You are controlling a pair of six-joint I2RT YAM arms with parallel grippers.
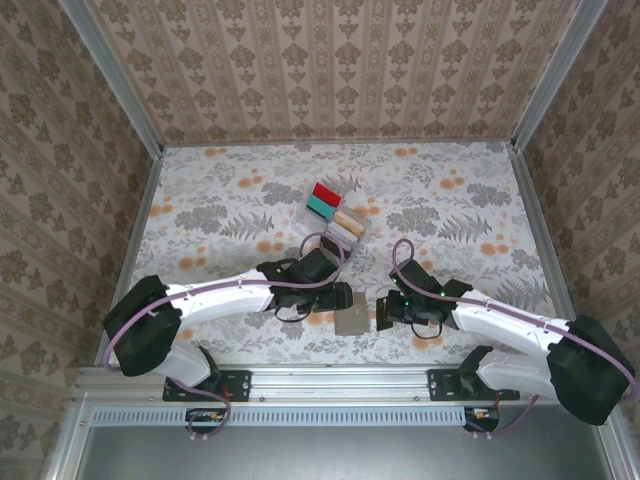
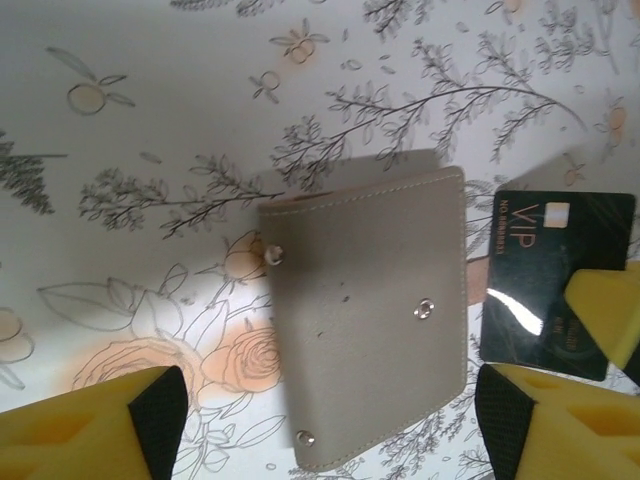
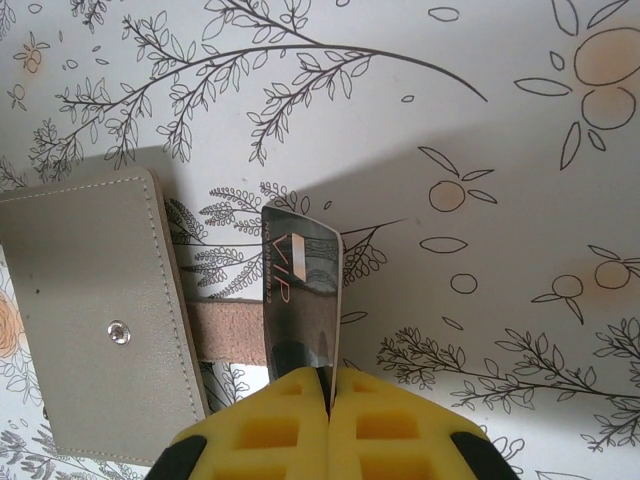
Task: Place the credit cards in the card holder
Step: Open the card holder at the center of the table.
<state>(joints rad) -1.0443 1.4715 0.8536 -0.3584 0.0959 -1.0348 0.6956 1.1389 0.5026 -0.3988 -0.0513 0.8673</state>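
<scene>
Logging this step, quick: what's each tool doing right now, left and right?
Left tool: open, holding nothing, above the card holder.
Right tool: closed on the dark VIP card.

bright, even light; soft shadows beside the card holder (image 3: 90, 310); glare streaks the dark card (image 2: 555, 285).

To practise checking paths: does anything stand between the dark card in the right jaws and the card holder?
No separate object does. Between the dark card and the card holder lies only the holder's own tan strap. The holder itself lies folded, cover up, so its pockets look closed off.
</scene>
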